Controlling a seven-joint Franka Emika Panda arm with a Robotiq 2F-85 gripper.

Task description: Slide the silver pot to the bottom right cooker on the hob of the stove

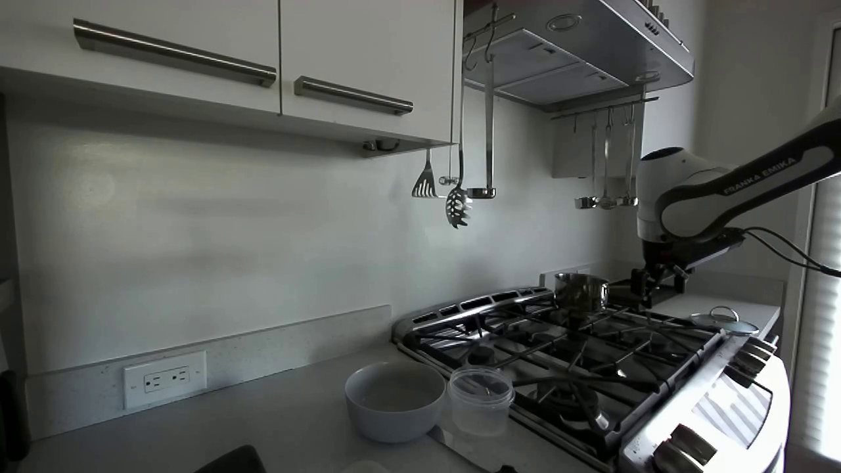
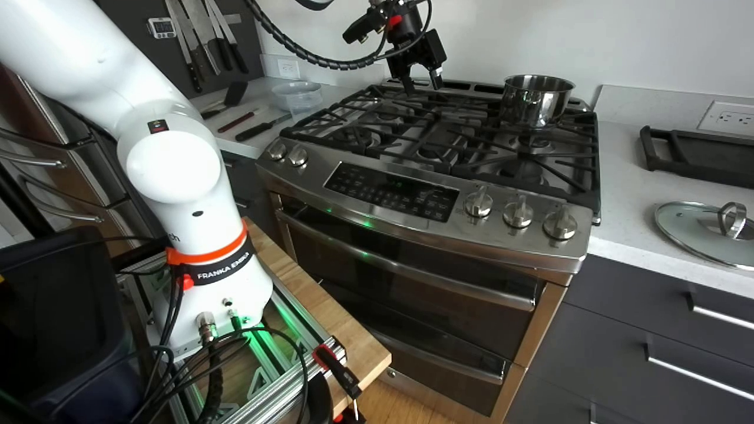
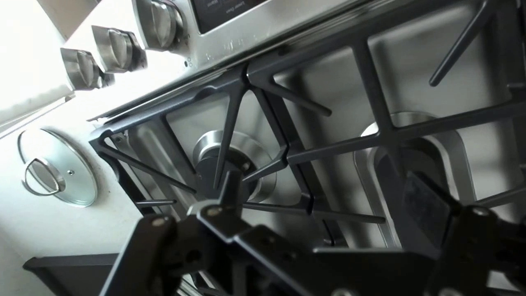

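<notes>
Wrist view: the black two-fingered gripper [image 3: 322, 193] has its fingers spread wide, one showing against a round, dark-capped gas burner [image 3: 207, 168] at the near right of the silver metal hob [image 3: 335, 82], the other against a dark oblong burner [image 3: 429, 160] in the middle section. Black iron grates [image 3: 388, 135] cover both burners.

The small, round silver pot [image 2: 533, 106], shiny and made of steel, stands upright on the grates at the far right of the hob, near the white wall [image 2: 618, 41], in both exterior views. In an exterior view from the front of the stainless-steel stove [image 2: 424, 232], the pot is to the right of the gripper, with a clear gap between them. In an exterior view along the stove from its left end, the pot [image 1: 581, 293] shows on the wall side of the gripper, again apart from it. It lies farther back than the gripper, whose fingers hang over the grates nearer the front edge.

Three round silver metal knobs [image 2: 518, 212] sit at the right of the stove's front edge. On the white counter [image 2: 627, 203] to the right, a round, clear glass lid [image 2: 695, 232] with a steel loop handle lies nearer than a flat black tray [image 2: 701, 162]. On the counter to the left stand a pale round bowl [image 1: 394, 417] and, just beside it, a translucent plastic tub [image 1: 481, 410]; a black-handled knife [image 2: 254, 131] lies near them.
</notes>
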